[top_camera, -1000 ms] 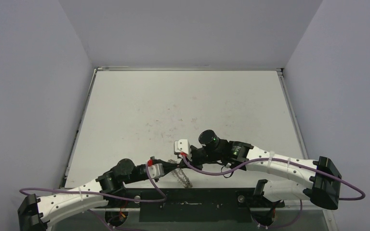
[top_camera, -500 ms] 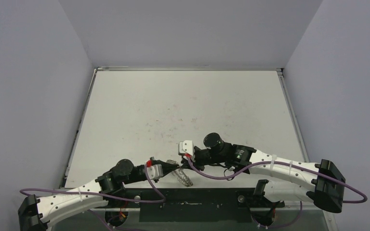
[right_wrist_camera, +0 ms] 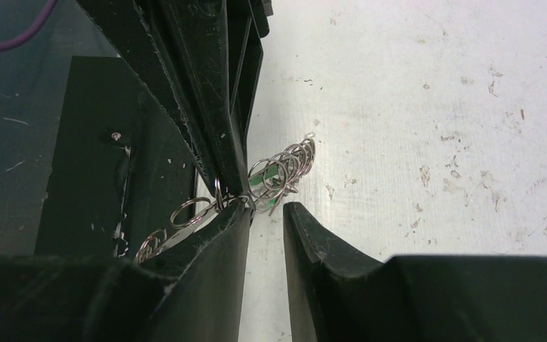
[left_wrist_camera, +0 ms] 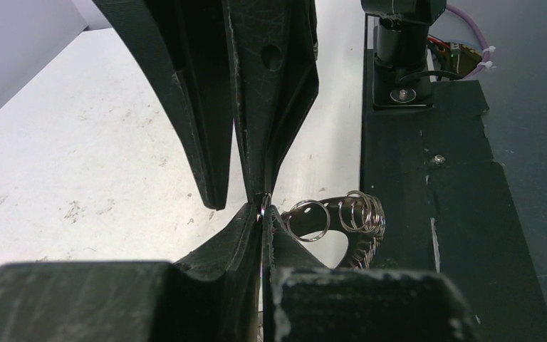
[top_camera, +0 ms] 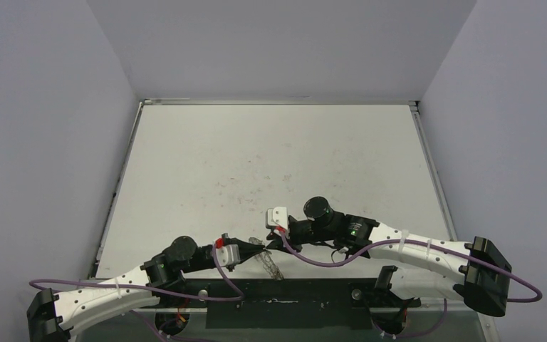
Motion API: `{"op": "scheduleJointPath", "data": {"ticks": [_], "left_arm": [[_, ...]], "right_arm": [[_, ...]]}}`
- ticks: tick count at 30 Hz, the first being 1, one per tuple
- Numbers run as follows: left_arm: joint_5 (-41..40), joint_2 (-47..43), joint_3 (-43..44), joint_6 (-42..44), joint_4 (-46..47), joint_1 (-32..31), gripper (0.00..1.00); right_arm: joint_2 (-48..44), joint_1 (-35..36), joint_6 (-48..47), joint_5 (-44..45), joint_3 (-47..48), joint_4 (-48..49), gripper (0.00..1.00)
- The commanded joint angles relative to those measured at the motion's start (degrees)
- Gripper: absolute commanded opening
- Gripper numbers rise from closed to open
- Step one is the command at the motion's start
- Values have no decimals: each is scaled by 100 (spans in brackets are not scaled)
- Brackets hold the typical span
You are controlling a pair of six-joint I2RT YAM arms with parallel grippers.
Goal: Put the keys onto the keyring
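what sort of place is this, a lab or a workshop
Most likely a robot lab test cell: plain grey walls box in a scuffed white table, and the left arm and right arm are bolted at its near edge, trailing purple cables.

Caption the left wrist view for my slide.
Left gripper shut on the keyring, open right gripper facing it tip to tip.

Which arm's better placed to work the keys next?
Right, likely. The right gripper is open and empty, tips beside the keyring, where the keys' green tag shows among the loops. The left gripper is shut on a ring loop, so it should just hold.
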Motion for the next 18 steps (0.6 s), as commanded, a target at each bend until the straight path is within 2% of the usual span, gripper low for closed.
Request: {"op": "scheduleJointPath", "data": {"ticks": [1, 10, 14, 18], "left_arm": [[9, -37, 48, -54, 604, -24, 0], [-4, -54, 54, -40, 583, -24, 0], [-4, -16, 48, -35, 604, -24, 0], [-4, -20, 66, -33, 580, -24, 0]], "right_arm": [[-3, -32, 31, -407, 198, 337, 28], [-275, -26, -80, 117, 91, -124, 28], [-227, -38, -103, -111, 48, -44, 19], [-55, -29, -50, -410, 94, 127, 18]]}}
